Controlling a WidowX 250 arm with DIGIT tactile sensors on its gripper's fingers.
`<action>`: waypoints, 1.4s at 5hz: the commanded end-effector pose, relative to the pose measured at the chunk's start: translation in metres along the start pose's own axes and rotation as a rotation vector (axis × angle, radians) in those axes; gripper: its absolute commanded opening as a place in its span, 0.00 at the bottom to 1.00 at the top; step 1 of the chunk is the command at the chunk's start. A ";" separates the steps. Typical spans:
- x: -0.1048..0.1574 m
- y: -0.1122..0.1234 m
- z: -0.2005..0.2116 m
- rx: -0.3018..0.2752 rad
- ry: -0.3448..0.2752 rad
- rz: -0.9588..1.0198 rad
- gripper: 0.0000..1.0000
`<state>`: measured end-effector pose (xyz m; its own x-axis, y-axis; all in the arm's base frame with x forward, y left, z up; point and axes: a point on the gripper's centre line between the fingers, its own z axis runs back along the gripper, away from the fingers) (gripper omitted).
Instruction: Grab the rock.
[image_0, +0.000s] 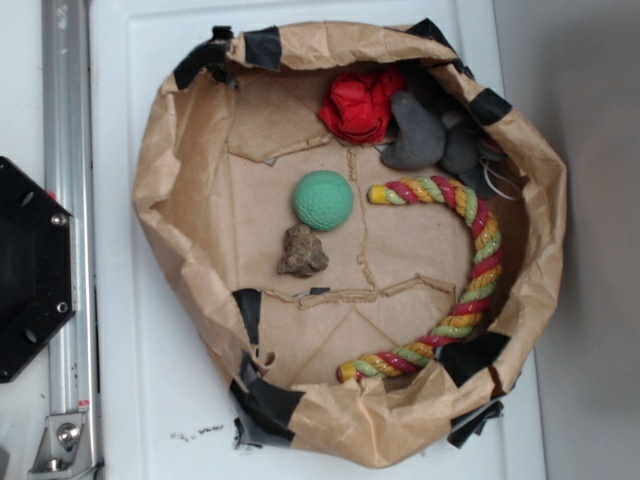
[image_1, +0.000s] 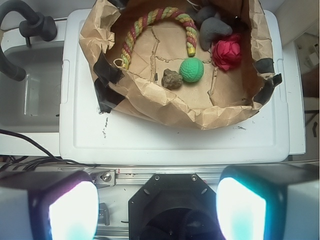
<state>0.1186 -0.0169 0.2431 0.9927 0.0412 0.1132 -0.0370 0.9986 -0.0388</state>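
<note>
Rock (image_0: 302, 252) sits beside green ball (image_0: 323, 200); hand (image_1: 157, 207) (fingers spread wide) holds nothing.

We see a white table top (image_0: 150, 400) carrying a brown paper basket (image_0: 180, 140) patched with black tape. Small dark specks (image_0: 195, 434) lie beside it.

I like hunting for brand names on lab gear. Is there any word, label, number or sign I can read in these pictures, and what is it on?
None: no view shows a readable word, number or logo.
The paper tub, its black tape, the rock, green ball and rope carry no print.
Dark specks on the white lid are scuff marks, not letters.
</note>
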 end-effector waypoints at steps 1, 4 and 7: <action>0.000 0.000 0.000 0.000 0.000 0.000 1.00; 0.130 0.016 -0.086 -0.049 -0.047 0.022 1.00; 0.114 0.043 -0.165 0.070 0.047 0.317 1.00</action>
<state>0.2474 0.0187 0.0844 0.9421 0.3346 0.0225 -0.3350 0.9422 0.0115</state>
